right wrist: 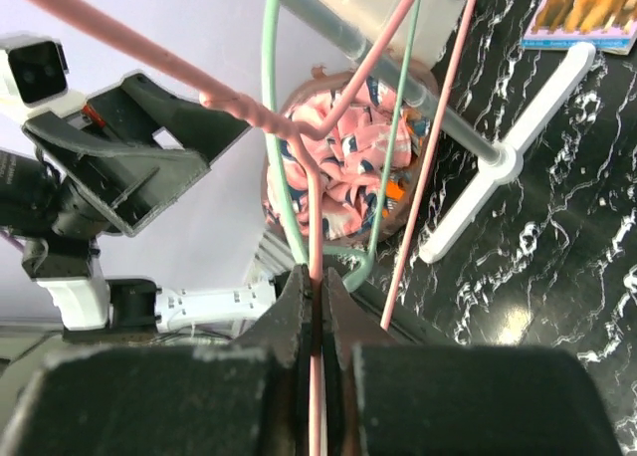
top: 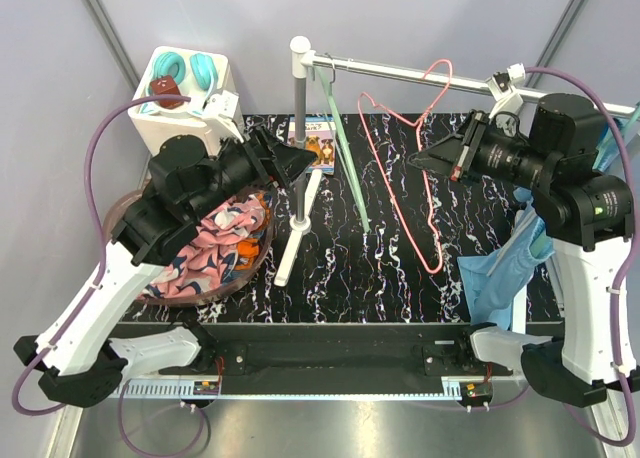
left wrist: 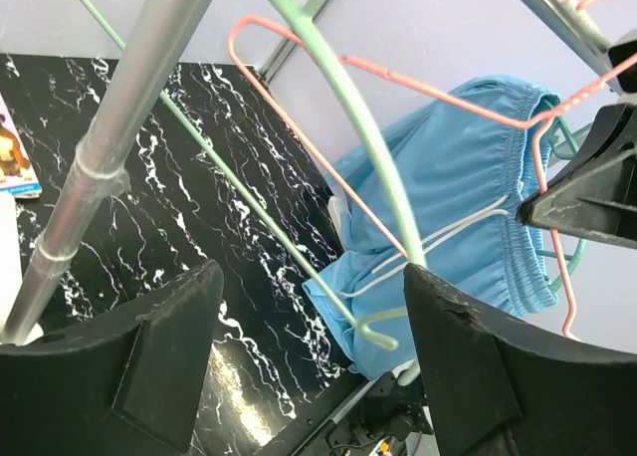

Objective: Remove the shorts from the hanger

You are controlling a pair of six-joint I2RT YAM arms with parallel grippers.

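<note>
The light blue shorts hang at the right end of the rack, under my right arm; they also show in the left wrist view. The pink printed shorts and the orange patterned shorts lie in the basket at the left; the pink ones show in the right wrist view. My right gripper is shut on the wire of a bare pink hanger. My left gripper is open by the rack post, with a bare green hanger hanging beyond its fingertips.
The rack has a grey post on a white cross foot and a horizontal bar. A white box with teal items stands at the back left. A small picture card lies behind the post.
</note>
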